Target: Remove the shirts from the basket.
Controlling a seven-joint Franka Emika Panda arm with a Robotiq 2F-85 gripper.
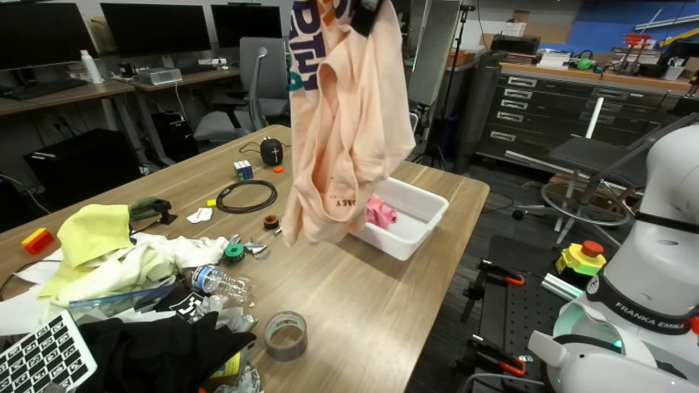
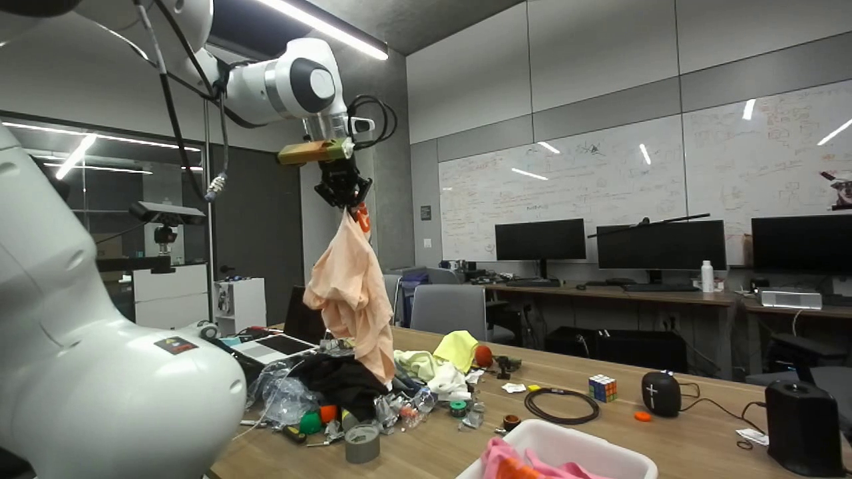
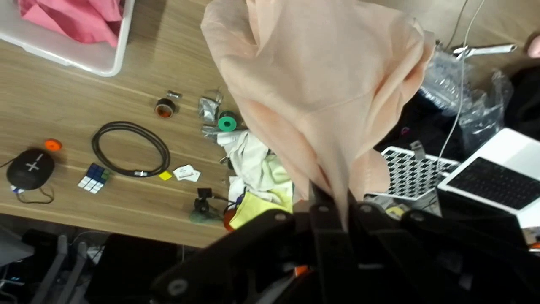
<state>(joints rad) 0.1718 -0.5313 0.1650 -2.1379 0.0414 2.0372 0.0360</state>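
Note:
The pale peach shirt (image 1: 377, 109) hangs in the air with its printed letters showing in an exterior view. My gripper (image 2: 347, 207) is shut on a pinched fold at its top, and the cloth runs between the fingertips in the wrist view. The white basket (image 3: 120, 59) rests on the table, off to the side of the hanging shirt. Inside it lies the bright pink shirt (image 3: 80, 25), crumpled, with an orange patch visible in an exterior view (image 2: 516, 470). The peach shirt (image 3: 312, 80) covers part of the basket (image 1: 418, 232) in an exterior view.
A pile with yellow-green cloth (image 1: 93, 232), black cloth (image 1: 164, 349) and a plastic bottle (image 1: 221, 284) covers one table end. A tape roll (image 2: 362, 444), coiled cable (image 3: 130, 147), puzzle cube (image 2: 602, 388) and black speaker (image 2: 661, 392) also stand on the table.

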